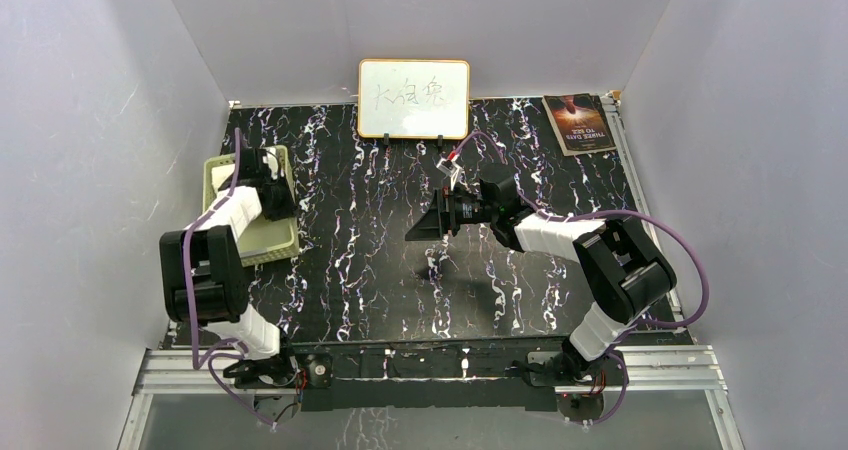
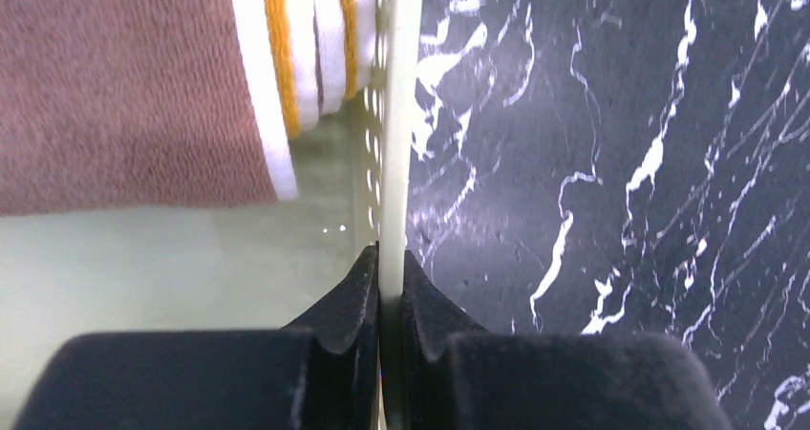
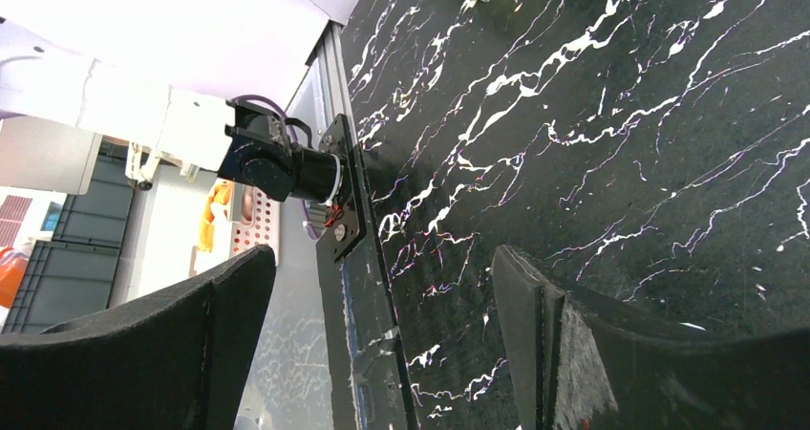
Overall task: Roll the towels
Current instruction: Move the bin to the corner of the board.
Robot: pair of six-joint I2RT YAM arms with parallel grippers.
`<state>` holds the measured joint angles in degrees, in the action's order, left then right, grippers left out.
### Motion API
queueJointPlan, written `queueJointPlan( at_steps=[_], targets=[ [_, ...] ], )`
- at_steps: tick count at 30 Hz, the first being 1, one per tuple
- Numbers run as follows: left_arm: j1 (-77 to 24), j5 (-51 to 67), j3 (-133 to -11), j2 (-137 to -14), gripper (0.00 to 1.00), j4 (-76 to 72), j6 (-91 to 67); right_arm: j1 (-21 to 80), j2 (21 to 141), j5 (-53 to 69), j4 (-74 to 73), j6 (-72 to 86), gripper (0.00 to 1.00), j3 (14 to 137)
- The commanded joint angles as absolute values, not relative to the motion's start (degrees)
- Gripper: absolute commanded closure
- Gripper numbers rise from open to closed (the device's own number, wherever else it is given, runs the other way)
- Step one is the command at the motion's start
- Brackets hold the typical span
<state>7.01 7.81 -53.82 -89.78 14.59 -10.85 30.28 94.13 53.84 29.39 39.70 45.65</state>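
Observation:
In the left wrist view a brown cloth (image 2: 124, 86) with white and orange edge bands lies inside the pale green basket, at its far end. My left gripper (image 2: 390, 258) is shut on the basket's thin right wall (image 2: 394, 115), one finger inside and one outside. In the top view the left gripper (image 1: 272, 185) reaches over the basket (image 1: 270, 253) at the table's left. My right gripper (image 1: 418, 228) hovers open and empty over the table's middle, fingers wide apart in the right wrist view (image 3: 382, 268). The cream towel is partly in view at the basket's back left.
A small whiteboard (image 1: 413, 98) stands at the back centre. A dark-covered booklet (image 1: 578, 122) lies at the back right corner. The black marbled table (image 1: 380, 290) has white walls on three sides. The aluminium rail (image 1: 440, 368) runs along the near edge.

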Motion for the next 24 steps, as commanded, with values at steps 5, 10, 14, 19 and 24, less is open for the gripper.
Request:
queueJointPlan(
  at_steps=[5,10,14,19,24],
  targets=[
    [5.9,9.1,-66.6,-101.8,1.0,17.5,-5.6,30.5,95.5,53.2,31.4,39.0,0.17,47.5],
    [4.8,10.5,-76.9,-109.8,1.0,18.8,-3.0,30.5,95.6,53.0,30.9,38.7,0.17,48.0],
    [4.4,11.9,-84.7,-116.4,1.0,20.3,-2.1,30.5,95.8,52.8,30.1,38.2,0.16,48.5],
    [4.3,11.1,-95.6,-124.2,1.0,23.5,-2.2,30.6,96.2,52.7,29.0,38.0,0.16,49.5],
    [4.3,10.6,-101.4,-127.5,1.0,24.3,-2.2,30.6,96.3,52.8,27.7,37.7,0.02,50.2]
  ],
)
